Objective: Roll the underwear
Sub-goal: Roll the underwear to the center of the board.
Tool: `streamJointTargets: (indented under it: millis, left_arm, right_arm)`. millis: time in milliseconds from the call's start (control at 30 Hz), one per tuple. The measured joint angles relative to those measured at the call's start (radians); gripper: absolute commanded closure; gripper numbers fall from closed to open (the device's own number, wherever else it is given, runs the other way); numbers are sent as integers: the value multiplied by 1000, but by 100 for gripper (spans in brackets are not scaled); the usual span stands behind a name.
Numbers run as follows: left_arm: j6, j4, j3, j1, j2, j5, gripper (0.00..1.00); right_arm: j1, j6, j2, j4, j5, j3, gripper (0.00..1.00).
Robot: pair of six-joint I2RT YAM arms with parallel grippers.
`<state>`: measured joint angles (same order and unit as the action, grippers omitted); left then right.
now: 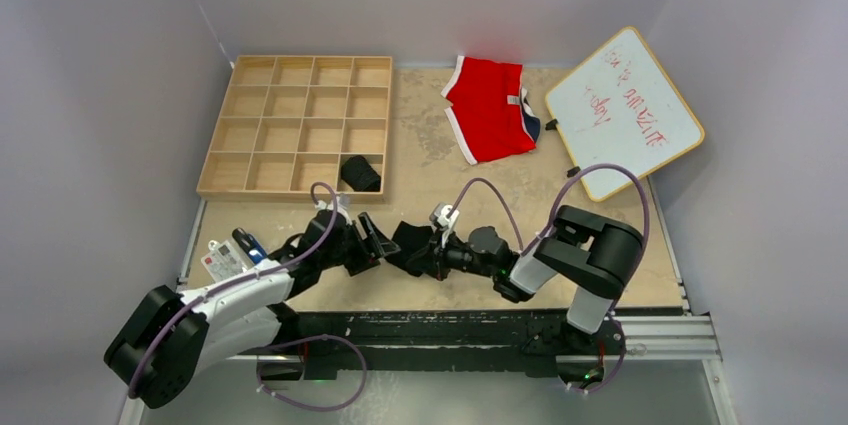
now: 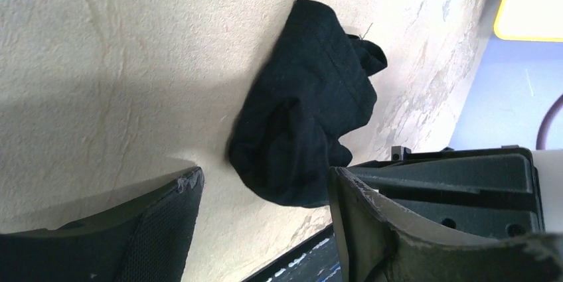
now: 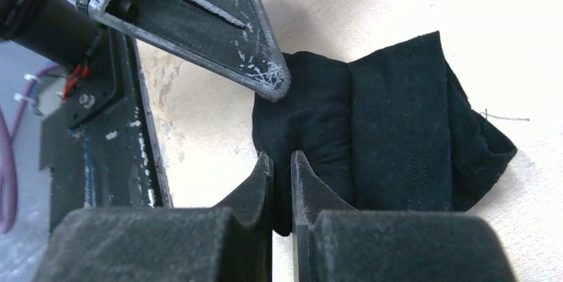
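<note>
1. At the near edge of the table (image 1: 420,160), the left gripper (image 1: 383,243) lies low over the surface with its pincer spread wide. In the left wrist view, both fingers (image 2: 159,229) stand apart with nothing between them.
2. Just past those fingertips lies the black underwear (image 1: 410,237), a bunched, folded lump resting on the table between the two grippers. It is close to the table's near edge.
3. The right gripper (image 3: 282,176) meets the lump from the other side. Its pincer is pressed almost together and pinches a fold at the near edge of the fabric. Dark cloth fills the thin gap between the jaws.
4. In the right wrist view, one pointed finger (image 3: 219,30) of the left gripper reaches in from above. Its tip is at the edge of the same fold, but whether it touches I cannot tell.
5. To the left, near the table's left edge, lies a small card (image 1: 222,263) with a red mark.
6. Farther back sits the wooden grid tray (image 1: 215,155). The second black underwear (image 1: 360,173), a compact bundle, sits in the rightmost compartment of the nearest row.
7. Beyond, at the middle rear, the red briefs (image 1: 488,105) with white trim lie flat.
8. At the far right, a whiteboard (image 1: 625,110) with red writing lies tilted.
</note>
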<state>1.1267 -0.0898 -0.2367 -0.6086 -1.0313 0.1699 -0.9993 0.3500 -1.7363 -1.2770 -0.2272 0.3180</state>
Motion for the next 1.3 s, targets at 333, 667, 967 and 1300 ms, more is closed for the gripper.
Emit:
streamJointTargets:
  millis: [333, 667, 967, 1300]
  left_arm:
    - [88, -170, 41, 0, -73, 35, 32]
    - [193, -366, 83, 3, -200, 57, 62]
    - [180, -301, 34, 2, -233, 43, 93]
    - [140, -138, -35, 0, -205, 19, 100]
  right_arm:
    - [87, 236, -185, -332, -91, -53, 100]
    - [109, 362, -241, -362, -113, -56, 97]
    - [109, 348, -223, -362, -113, -66, 58]
    - [89, -2, 93, -185, -133, -163, 45]
